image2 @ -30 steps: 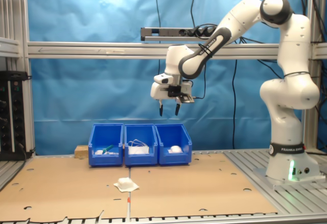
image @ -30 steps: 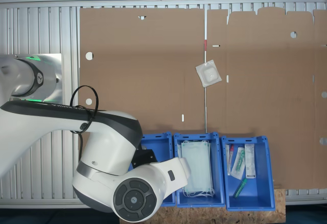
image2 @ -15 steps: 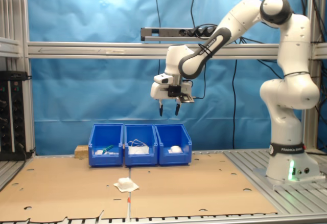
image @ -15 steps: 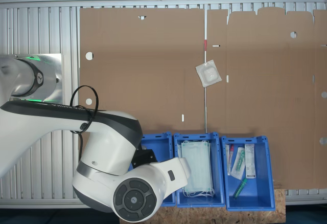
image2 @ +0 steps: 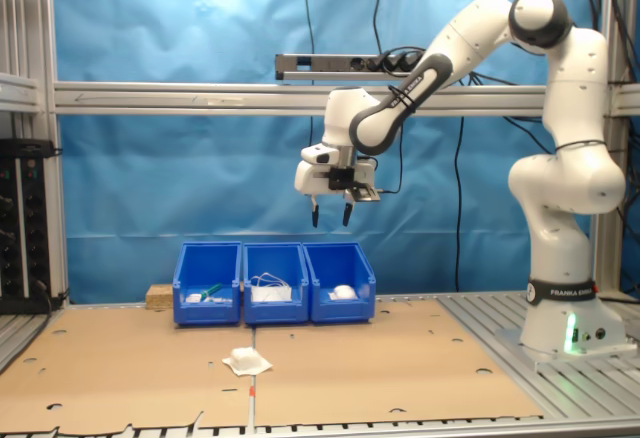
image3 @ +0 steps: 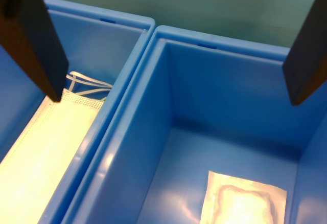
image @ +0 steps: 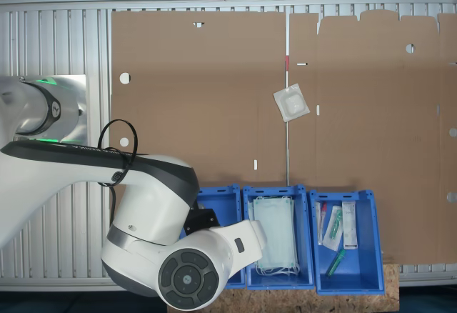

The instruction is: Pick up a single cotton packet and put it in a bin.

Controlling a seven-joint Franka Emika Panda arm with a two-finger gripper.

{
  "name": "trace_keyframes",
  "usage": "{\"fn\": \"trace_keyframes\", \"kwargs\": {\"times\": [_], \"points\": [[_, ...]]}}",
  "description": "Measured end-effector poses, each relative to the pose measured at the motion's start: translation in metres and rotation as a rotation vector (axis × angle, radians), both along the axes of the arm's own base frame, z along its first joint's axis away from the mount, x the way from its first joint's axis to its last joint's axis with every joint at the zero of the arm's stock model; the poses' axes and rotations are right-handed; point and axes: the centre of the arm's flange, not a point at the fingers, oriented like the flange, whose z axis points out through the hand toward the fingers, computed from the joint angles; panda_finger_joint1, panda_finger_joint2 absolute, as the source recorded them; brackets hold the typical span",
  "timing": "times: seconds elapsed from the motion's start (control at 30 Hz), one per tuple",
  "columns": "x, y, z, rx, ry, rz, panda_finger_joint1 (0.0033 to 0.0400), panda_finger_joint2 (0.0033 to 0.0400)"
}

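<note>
Blue bins (image2: 274, 283), white cotton packet (image: 291, 103)

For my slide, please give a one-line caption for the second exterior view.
Open claw hangs high above three blue bins; one cotton packet lies on the cardboard.

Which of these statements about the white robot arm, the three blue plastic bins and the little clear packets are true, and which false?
1. The gripper hangs open above the blue bins. True.
2. The blue bin under the gripper already holds a square cotton packet. True.
3. The middle blue bin holds long narrow boxes. False: pale green face masks.
4. No packet lies on the brown cardboard. False: one square clear packet lies there.
</note>
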Motion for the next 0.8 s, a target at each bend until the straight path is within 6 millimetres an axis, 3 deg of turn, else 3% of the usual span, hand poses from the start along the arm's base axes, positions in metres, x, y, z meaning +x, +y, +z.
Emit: {"fn": "trace_keyframes", "kwargs": {"times": [0.5,0.63,0.8], "points": [[0.004,0.006,0.001,0.001,-0.003,0.013,0.04,0.04],[0.015,0.025,0.006,0.013,-0.02,0.042,0.04,0.04],[0.037,0.069,0.016,0.043,-0.054,0.11,0.04,0.04]]}}
